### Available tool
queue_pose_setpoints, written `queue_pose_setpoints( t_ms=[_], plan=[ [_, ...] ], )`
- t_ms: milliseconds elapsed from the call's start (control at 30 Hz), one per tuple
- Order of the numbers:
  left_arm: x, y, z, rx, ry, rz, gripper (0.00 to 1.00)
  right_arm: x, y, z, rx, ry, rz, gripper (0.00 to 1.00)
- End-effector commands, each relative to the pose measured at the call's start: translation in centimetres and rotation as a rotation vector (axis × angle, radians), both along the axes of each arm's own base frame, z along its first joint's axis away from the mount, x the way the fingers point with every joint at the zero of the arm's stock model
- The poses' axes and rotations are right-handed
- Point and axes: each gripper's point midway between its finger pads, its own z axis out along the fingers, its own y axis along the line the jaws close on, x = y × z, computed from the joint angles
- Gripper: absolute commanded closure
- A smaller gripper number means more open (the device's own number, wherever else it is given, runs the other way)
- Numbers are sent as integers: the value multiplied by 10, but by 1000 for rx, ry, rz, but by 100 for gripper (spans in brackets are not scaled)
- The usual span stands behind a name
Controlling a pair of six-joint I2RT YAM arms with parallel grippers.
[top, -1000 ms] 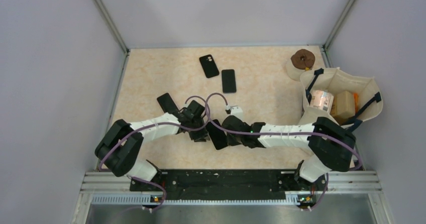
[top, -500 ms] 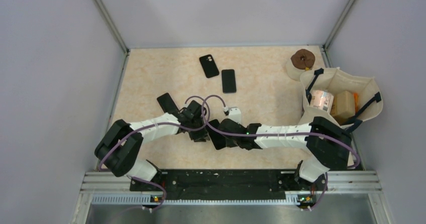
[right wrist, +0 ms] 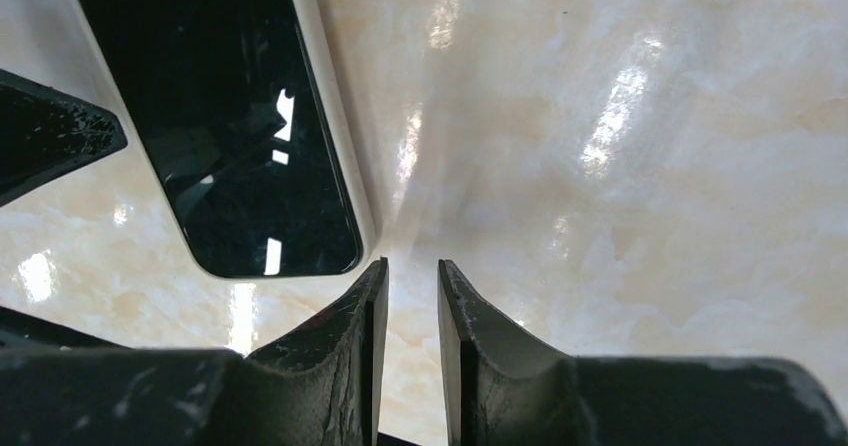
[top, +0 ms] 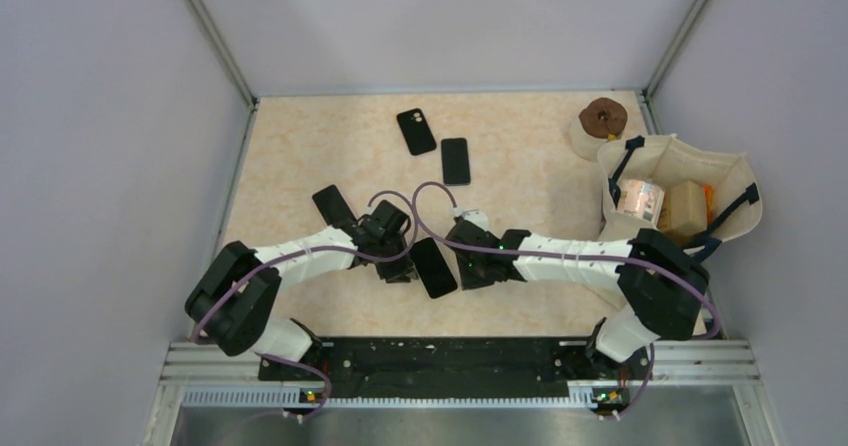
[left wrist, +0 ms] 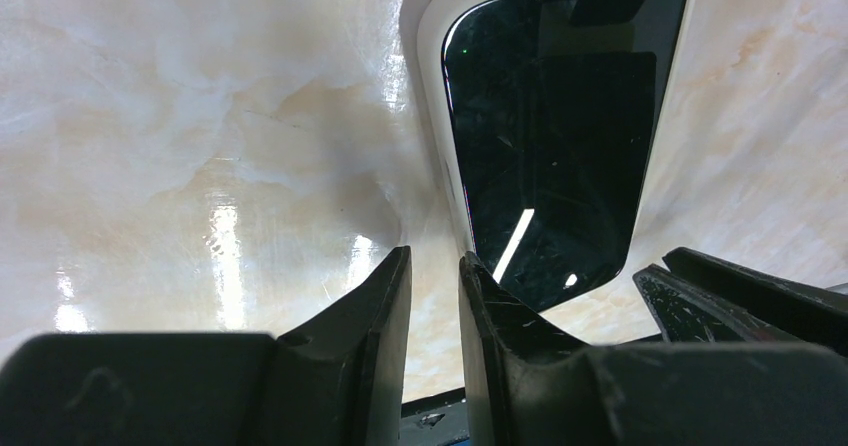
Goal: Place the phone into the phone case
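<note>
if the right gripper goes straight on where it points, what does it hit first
Probably the bare table, close beside the phone in its white case, which lies just aside of where the right gripper aims; depth is unclear.

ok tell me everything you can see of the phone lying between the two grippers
The phone is a flat slab with rounded corners, a glossy black glass face that catches reflections, and a pale cream rim around it. It lies face up, flat on the marbled table, slanted between the left gripper and the right gripper. Neither holds it. Their tips sit at its edges, and whether they touch it is unclear.
</note>
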Motion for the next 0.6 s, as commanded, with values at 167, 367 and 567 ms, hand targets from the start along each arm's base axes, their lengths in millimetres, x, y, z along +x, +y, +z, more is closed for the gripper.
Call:
queue_pose_setpoints(
  t_ms=[167, 367, 567],
  plan=[
    [5, -6, 11, -33, -43, -18, 70, 6, 25, 34, 205, -53, 12, 60],
    [5, -6, 13, -30, -43, -20, 70, 2, 25, 12, 170, -5, 19, 62],
    [5, -5, 13, -24, -43, -21, 70, -2, 11, -10, 100, 15, 2, 64]
  ],
)
